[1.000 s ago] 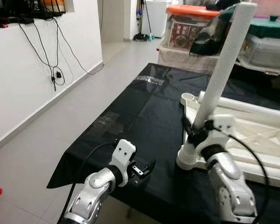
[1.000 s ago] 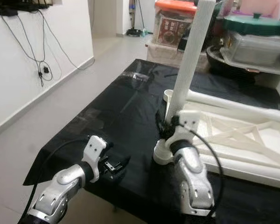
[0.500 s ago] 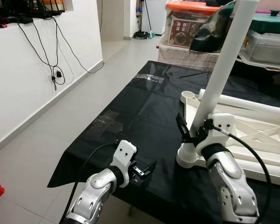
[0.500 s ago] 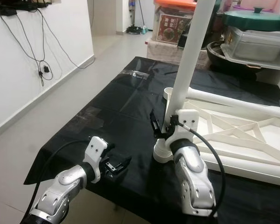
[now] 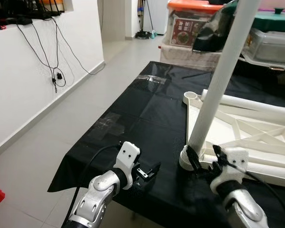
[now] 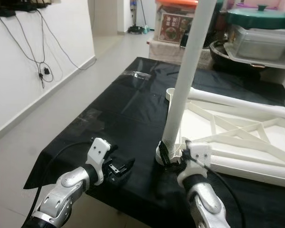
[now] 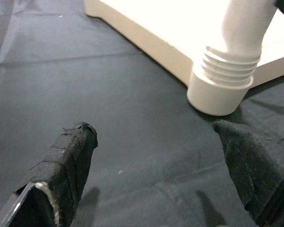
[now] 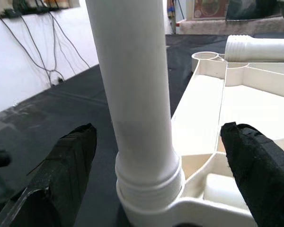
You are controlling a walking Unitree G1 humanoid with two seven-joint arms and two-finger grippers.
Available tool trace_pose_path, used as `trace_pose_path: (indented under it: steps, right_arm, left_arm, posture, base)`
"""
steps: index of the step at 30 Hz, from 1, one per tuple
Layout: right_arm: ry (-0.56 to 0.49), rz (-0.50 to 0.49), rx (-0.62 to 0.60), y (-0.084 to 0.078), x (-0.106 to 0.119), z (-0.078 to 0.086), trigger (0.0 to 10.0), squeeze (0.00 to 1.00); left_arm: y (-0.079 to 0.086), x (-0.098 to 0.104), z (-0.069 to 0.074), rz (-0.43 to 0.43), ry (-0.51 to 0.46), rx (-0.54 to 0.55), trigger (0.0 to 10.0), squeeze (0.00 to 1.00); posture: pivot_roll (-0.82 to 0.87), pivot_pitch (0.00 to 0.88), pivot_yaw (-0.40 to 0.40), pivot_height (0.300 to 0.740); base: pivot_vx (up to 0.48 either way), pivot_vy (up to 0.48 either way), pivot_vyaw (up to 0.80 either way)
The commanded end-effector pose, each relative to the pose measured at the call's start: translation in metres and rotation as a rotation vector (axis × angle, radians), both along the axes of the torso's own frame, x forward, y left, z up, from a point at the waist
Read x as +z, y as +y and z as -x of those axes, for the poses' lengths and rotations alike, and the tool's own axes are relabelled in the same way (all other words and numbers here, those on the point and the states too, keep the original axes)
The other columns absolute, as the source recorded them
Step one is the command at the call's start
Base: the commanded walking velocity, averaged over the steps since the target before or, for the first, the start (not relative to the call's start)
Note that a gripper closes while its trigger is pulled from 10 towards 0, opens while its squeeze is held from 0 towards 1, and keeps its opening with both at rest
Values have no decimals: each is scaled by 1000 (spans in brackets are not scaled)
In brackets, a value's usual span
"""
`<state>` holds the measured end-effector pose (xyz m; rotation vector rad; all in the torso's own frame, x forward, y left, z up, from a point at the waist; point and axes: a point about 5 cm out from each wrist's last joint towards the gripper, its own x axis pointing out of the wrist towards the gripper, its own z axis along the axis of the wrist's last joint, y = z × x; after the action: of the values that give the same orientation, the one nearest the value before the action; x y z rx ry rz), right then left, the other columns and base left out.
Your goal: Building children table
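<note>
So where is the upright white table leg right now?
The table leg stands upright in the near left corner socket of the white tabletop frame on the black cloth, with the open right tool beside its base.

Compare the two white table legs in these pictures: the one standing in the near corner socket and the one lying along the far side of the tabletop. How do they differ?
The standing leg is upright, its base seated in the near corner socket; the lying leg rests flat on the upturned tabletop. The open right gripper straddles the standing leg; nothing is around the lying leg. Both are white tubes.
</note>
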<state>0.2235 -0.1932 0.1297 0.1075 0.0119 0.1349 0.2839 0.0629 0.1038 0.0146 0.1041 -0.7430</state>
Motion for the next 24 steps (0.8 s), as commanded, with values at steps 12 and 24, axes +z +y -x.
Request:
trace_pose_path:
  steps: [12,24]
  right_arm:
    - [38,15,-24,-5,-16,18,10000,0]
    - [23,36,-52,-7,-15,14,10000,0]
  left_arm:
    - [5,-1,-3,-1,-12,31,10000,0]
    - [10,-1,-3,8,-19,61,10000,0]
  posture:
    - [32,0,-19,740]
    - [38,0,-23,740]
  base:
    - [0,0,-800]
    - [0,310,-502]
